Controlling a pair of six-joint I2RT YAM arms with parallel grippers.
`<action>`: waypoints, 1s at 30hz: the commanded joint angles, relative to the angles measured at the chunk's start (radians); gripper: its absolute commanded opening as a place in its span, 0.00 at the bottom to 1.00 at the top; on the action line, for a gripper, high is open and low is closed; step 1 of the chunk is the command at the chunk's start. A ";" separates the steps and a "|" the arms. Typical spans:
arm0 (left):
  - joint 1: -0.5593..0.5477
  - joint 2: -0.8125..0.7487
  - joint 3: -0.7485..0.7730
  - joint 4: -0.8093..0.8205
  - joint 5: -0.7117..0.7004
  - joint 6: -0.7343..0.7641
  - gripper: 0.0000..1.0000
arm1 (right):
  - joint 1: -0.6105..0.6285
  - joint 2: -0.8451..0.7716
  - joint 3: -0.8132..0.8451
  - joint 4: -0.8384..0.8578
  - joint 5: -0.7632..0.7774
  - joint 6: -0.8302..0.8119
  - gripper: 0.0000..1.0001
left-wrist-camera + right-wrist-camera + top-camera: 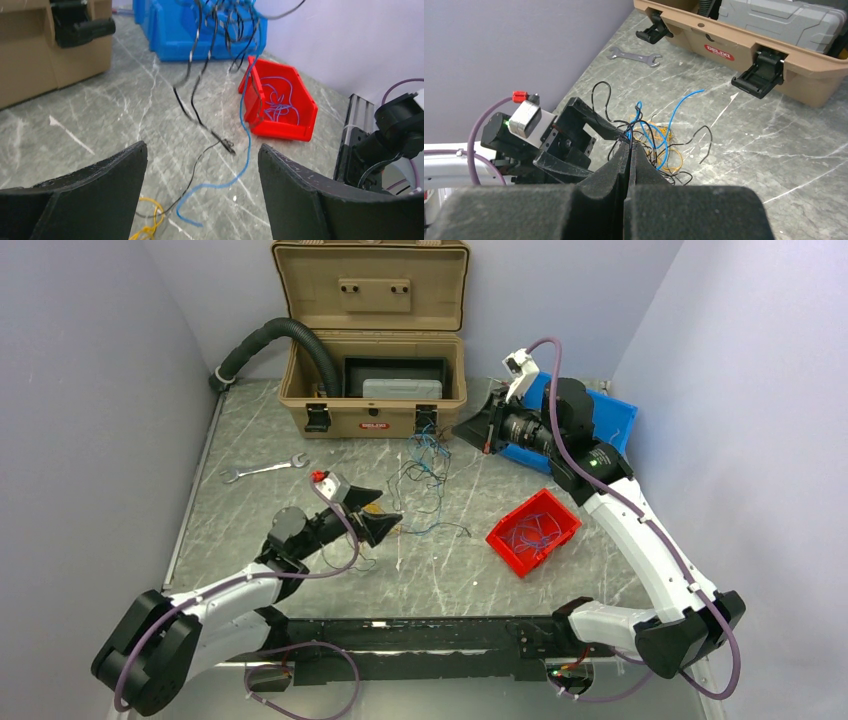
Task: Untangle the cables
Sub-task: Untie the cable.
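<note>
The cables (424,478) are thin blue, black and yellow-orange wires in a loose tangle at mid-table. My right gripper (457,428) is raised in front of the toolbox. In the right wrist view it (629,146) is shut, with black and blue strands of the cables (651,142) pinched at its tips and the rest hanging to the table. My left gripper (391,506) sits low at the tangle's left side, open. Between its fingers (107,190) lie a blue wire (239,172), a black wire (196,167) and a yellow loop (148,226), none touched by the left gripper (202,146).
A red bin (533,532) holding blue wires stands right of the tangle. A blue bin (612,420) is behind the right arm. An open tan toolbox (372,390) is at the back, with a black hose (283,335) leading into it. A wrench (262,469) lies at left.
</note>
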 commanded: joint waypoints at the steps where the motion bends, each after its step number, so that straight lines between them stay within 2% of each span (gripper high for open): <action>1: -0.022 0.030 0.108 0.023 0.019 -0.014 0.83 | 0.006 -0.010 0.010 0.037 -0.035 0.019 0.00; 8: -0.025 0.075 0.234 -0.062 -0.008 -0.005 0.84 | 0.012 -0.002 0.003 0.033 -0.051 0.022 0.00; 15: -0.033 0.207 0.321 -0.065 0.018 -0.038 0.75 | 0.014 -0.009 0.011 0.026 -0.048 0.023 0.00; 16: -0.036 0.226 0.331 -0.064 0.023 -0.041 0.70 | 0.015 -0.008 0.012 0.026 -0.046 0.024 0.00; 17: -0.040 0.241 0.344 -0.071 0.027 -0.046 0.58 | 0.015 -0.008 0.011 0.027 -0.047 0.026 0.00; 20: -0.040 0.254 0.387 -0.129 0.035 -0.059 0.05 | 0.015 -0.011 -0.002 0.035 -0.030 0.029 0.00; 21: -0.041 0.245 0.398 -0.165 0.022 -0.064 0.00 | 0.016 -0.014 -0.009 0.036 -0.015 0.029 0.00; 25: -0.039 0.150 0.415 -0.324 -0.106 -0.074 0.00 | 0.014 -0.032 -0.060 0.031 0.111 0.030 0.00; 28: -0.037 0.089 0.475 -0.563 -0.202 -0.089 0.00 | 0.012 -0.037 -0.112 0.025 0.276 0.041 0.00; 30: -0.034 0.080 0.524 -0.688 -0.208 -0.099 0.00 | 0.011 -0.026 -0.145 0.021 0.366 0.047 0.01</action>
